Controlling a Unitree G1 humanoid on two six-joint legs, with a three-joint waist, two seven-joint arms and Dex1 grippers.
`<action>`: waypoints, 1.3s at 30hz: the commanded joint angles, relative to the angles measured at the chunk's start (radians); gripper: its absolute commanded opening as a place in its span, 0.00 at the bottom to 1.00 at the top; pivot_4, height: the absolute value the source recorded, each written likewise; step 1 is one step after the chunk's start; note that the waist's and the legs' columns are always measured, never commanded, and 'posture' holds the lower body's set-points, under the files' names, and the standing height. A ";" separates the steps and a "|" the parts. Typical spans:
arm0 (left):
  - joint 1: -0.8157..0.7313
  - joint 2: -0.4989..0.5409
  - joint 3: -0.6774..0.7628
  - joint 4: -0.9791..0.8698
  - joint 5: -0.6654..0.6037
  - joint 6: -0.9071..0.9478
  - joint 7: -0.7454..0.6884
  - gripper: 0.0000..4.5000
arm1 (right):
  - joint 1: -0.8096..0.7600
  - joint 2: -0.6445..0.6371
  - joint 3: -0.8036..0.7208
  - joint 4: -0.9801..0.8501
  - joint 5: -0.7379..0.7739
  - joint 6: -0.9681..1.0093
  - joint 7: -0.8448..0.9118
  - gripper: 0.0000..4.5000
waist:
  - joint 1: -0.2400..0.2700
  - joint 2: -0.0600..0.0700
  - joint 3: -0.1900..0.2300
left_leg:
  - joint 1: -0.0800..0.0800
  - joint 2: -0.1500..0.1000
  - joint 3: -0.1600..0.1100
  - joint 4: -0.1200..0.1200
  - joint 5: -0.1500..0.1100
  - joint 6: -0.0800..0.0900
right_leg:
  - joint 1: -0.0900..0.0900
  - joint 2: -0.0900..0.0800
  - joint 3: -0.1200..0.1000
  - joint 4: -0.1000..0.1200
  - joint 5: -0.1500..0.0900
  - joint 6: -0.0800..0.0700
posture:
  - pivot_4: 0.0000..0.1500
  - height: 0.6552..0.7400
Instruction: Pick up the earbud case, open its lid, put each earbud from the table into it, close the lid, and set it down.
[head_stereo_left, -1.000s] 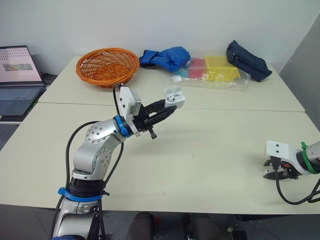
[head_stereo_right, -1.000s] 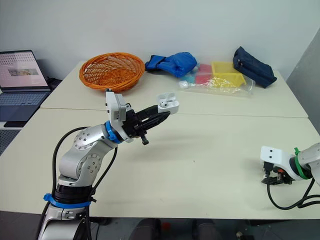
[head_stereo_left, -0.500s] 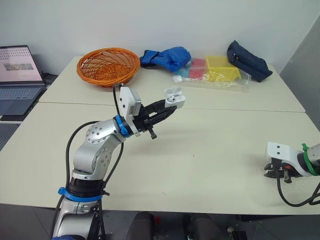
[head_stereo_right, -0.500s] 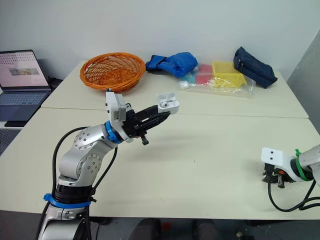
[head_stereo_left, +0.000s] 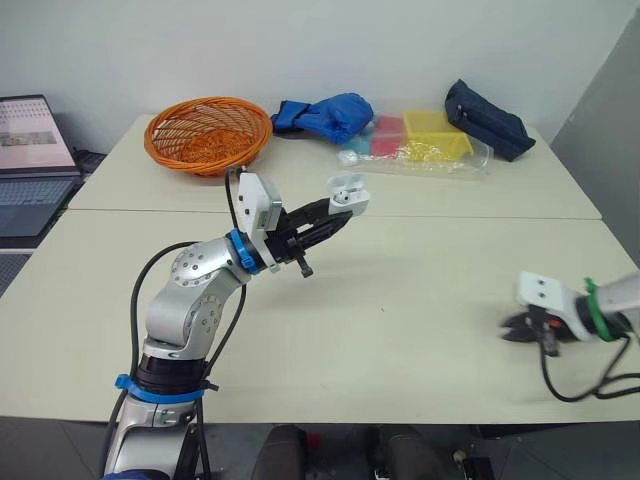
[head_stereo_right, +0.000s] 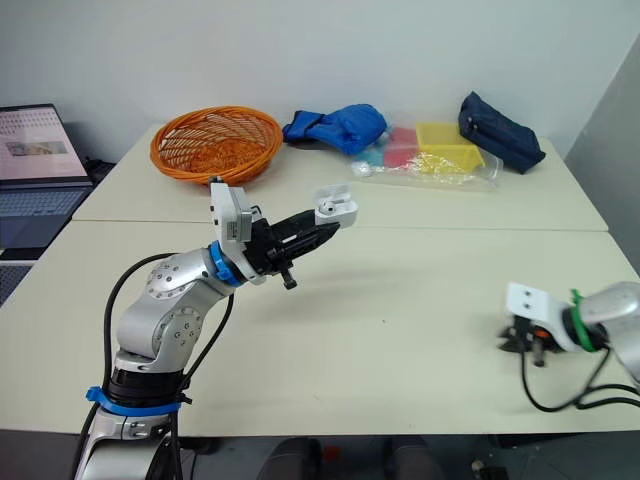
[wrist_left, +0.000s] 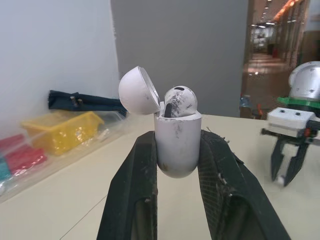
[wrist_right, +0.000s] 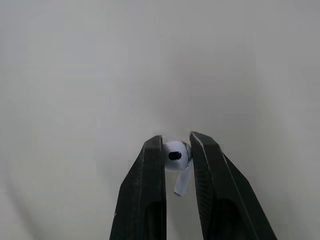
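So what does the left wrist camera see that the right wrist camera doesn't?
Left wrist view: the left end effector clamps the earbud case, lid open, one earbud seated inside; a yellow box and a dark blue pouch lie behind. Right wrist view: the right end effector pinches the second earbud, close up. Shared: that right end effector, distant in the left wrist view, and the beige table.

bright even light, right gripper (head_stereo_left: 512, 328) smeared, perhaps motion blur.

Left gripper (head_stereo_left: 340, 212) raised forward on a bent arm, jaws clamped; right gripper (wrist_right: 176, 152) low, jaws pinched together
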 joint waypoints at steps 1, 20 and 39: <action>-0.013 -0.003 0.010 -0.017 0.001 -0.031 0.003 0.17 | -0.114 0.102 -0.170 -0.091 0.139 0.111 -0.150 0.08 | 0.000 0.000 0.000 | 0.000 0.000 -0.001 0.000 0.000 0.000 | 0.000 0.001 -0.001 0.000 0.000 0.000 | 1.00 1.00; -0.124 -0.063 -0.006 0.104 -0.012 -0.035 -0.060 0.17 | -0.353 0.632 -0.298 -0.494 0.535 0.408 -0.878 0.08 | 0.016 0.000 0.000 | -0.003 0.000 -0.001 -0.001 0.000 0.000 | -0.001 -0.001 -0.001 -0.001 0.000 0.001 | 1.00 1.00; -0.112 -0.068 -0.001 0.077 -0.015 -0.030 -0.051 0.17 | -0.330 0.669 -0.206 -0.447 0.522 0.345 -0.915 0.08 | 0.016 0.000 0.000 | -0.004 0.001 -0.001 -0.002 0.000 0.000 | -0.002 0.001 -0.001 -0.002 0.000 -0.001 | 1.00 1.00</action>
